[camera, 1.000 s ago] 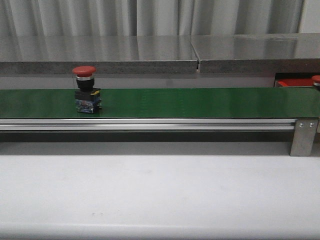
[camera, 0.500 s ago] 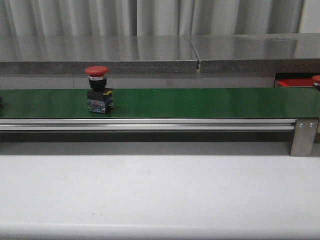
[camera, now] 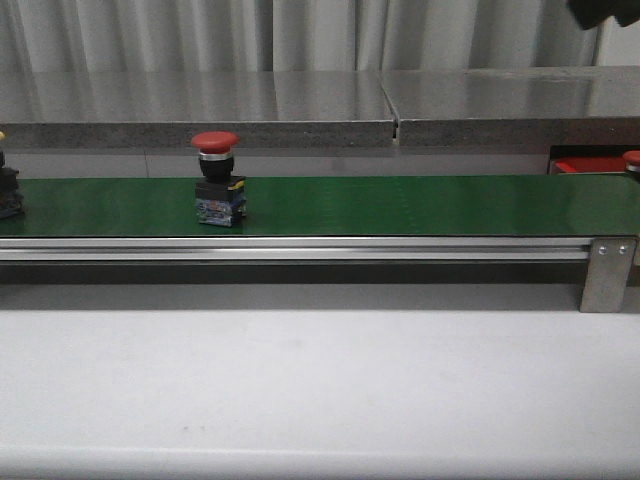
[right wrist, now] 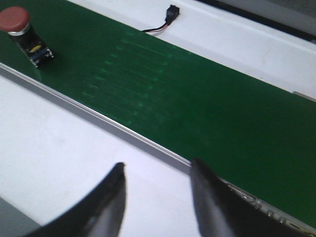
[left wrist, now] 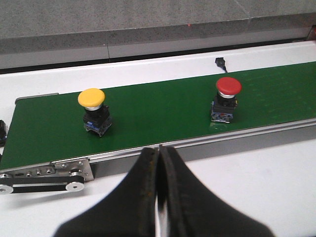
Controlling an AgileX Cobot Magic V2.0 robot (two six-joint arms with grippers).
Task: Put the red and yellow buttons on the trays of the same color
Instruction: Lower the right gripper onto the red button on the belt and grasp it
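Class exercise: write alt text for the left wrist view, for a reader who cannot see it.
A red button and a yellow button stand upright and apart on a green belt. The left gripper, shut and empty, is in the foreground, short of the belt.

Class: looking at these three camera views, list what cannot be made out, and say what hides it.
- Yellow button: front view, cut off by the left edge.
- Red tray: front view, mostly hidden behind the green belt.
- Second red button: front view, cut off by the right edge.
- Yellow tray: in no view.
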